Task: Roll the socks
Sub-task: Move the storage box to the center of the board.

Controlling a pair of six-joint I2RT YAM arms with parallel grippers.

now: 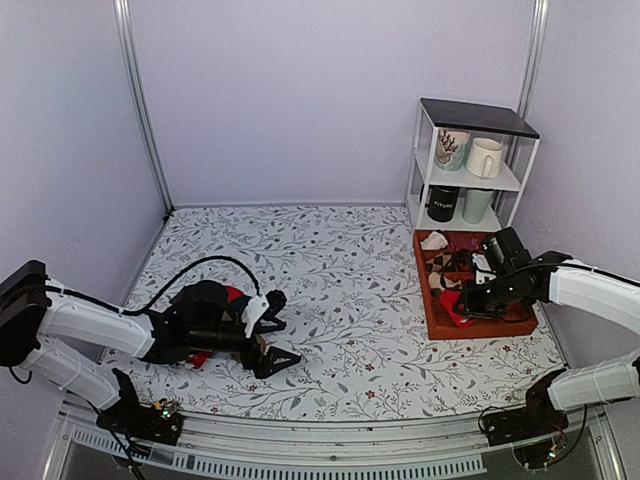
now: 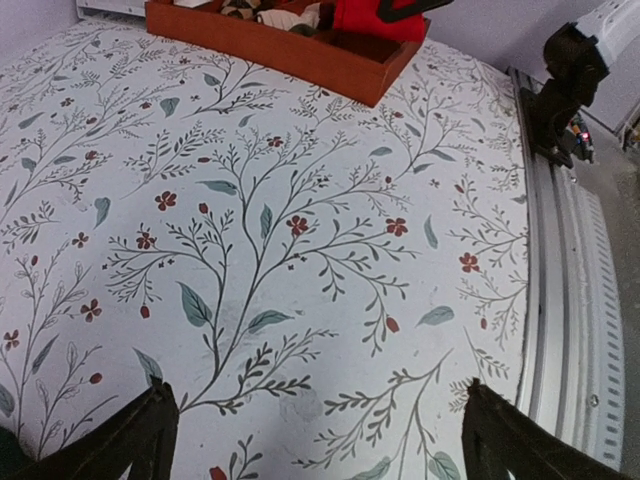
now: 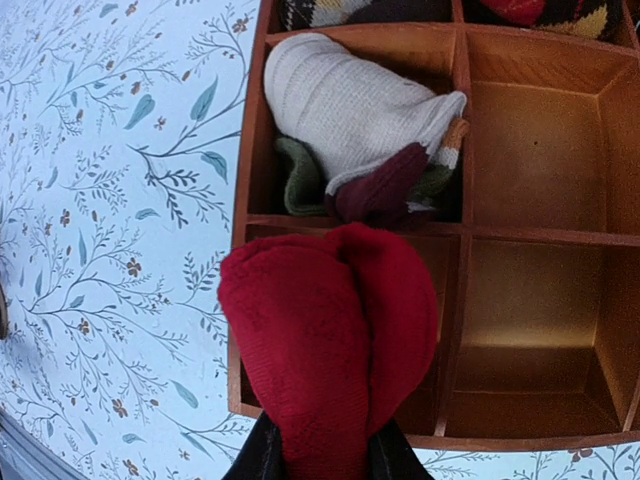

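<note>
The socks (image 3: 325,340), judged soft, light and springy, are best pinched across the thick bundle, as is done by the right jaws; the left jaws are spread wide, empty.

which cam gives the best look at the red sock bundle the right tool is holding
Right wrist: the red sock bundle fills the frame, pinched in the right tool over the wooden tray. Top external shows only a small red patch; left wrist, a red sliver at its top edge.
</note>
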